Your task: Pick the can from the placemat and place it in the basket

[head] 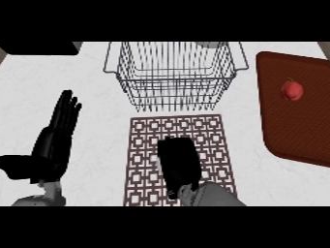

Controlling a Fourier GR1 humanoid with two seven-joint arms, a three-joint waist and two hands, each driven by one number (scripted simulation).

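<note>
The can cannot be made out anywhere; the right hand (176,162) lies over the patterned placemat (178,128), its back turned up and fingers bent downward, hiding whatever sits beneath, so whether it grips anything I cannot tell. Just beyond that hand stands the wire basket (171,72), with nothing showing inside. Off to its right, a brown tray (303,126) carries a small red fruit (292,90). The left hand (56,133) rests with fingers straight.
</note>
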